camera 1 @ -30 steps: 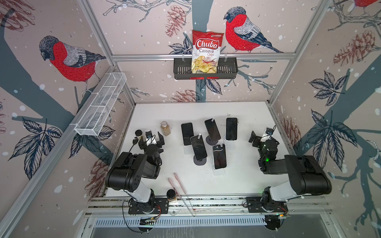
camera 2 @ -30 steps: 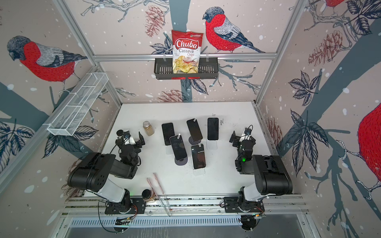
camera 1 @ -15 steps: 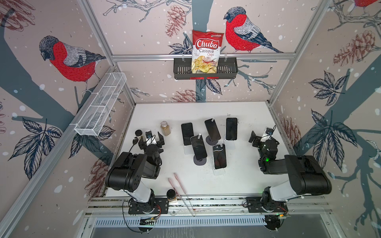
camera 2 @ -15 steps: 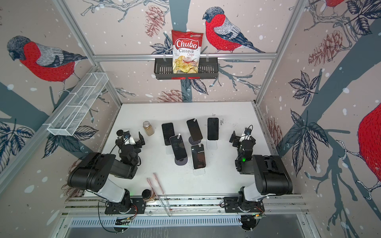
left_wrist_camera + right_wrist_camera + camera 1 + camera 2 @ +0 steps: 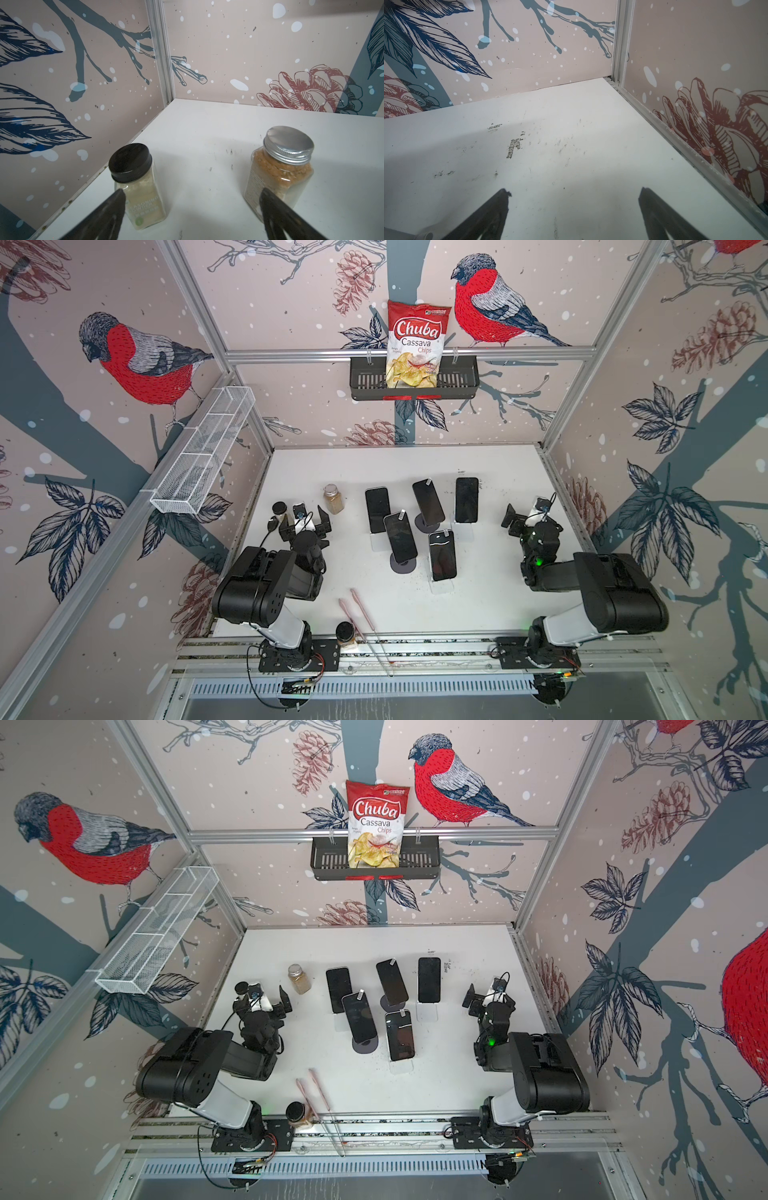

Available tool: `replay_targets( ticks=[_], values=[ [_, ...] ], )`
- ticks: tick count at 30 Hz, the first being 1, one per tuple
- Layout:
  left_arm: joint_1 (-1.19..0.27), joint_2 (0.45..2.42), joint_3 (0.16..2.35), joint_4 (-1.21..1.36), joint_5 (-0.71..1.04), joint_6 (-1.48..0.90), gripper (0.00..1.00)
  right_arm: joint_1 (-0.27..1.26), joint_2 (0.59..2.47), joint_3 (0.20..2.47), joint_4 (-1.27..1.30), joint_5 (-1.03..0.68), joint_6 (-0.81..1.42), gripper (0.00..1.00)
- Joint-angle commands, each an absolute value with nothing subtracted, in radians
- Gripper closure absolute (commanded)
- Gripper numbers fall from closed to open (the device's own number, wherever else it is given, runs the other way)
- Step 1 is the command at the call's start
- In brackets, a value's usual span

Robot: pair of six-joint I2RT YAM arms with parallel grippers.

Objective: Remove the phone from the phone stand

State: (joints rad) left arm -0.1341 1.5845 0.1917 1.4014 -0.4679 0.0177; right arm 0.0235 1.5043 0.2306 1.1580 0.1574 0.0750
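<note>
Several black phones stand on stands in the middle of the white table in both top views. Two of them, one phone [image 5: 400,537] and another [image 5: 428,502], lean on round dark bases [image 5: 403,567]. The others, such as the nearest phone [image 5: 442,556] [image 5: 400,1034], rest on clear stands [image 5: 441,585]. My left gripper [image 5: 305,522] [image 5: 192,193] is open at the left of the table, well apart from the phones, with nothing between its fingers. My right gripper [image 5: 524,515] [image 5: 574,191] is open over bare table at the right. No phone shows in the left wrist view.
A black-lidded seasoning jar [image 5: 135,178] and a silver-lidded spice jar [image 5: 280,166] [image 5: 333,498] stand just ahead of the left fingertips. Another jar [image 5: 345,632] and two pink sticks [image 5: 357,610] lie near the front edge. A wire basket [image 5: 203,456] and a chips rack [image 5: 415,377] hang on the walls.
</note>
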Motion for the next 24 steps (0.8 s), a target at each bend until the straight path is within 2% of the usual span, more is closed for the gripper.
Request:
replay_targets(
  ticks=[1,5,11,18,24],
  values=[
    [-0.133,1.581,0.185,1.447,-0.455,0.019,0.03,0.023,1.499,0.230,1.209,0.150,0.066,0.01],
    [-0.143,1.520,0.158,1.451,-0.489,0.022,0.03,0.024,1.419,0.275,1.062,0.208,0.092,0.01],
    [-0.151,1.327,0.194,1.238,-0.585,-0.001,0.03,0.028,1.326,0.417,0.728,0.315,0.198,0.01],
    [-0.158,1.118,0.284,0.873,-0.635,-0.099,0.03,0.033,1.271,0.543,0.462,0.337,0.315,0.01],
    [-0.161,0.977,0.443,0.390,-0.620,-0.267,0.03,0.055,1.290,0.734,0.134,0.304,0.403,0.01]
  ],
)
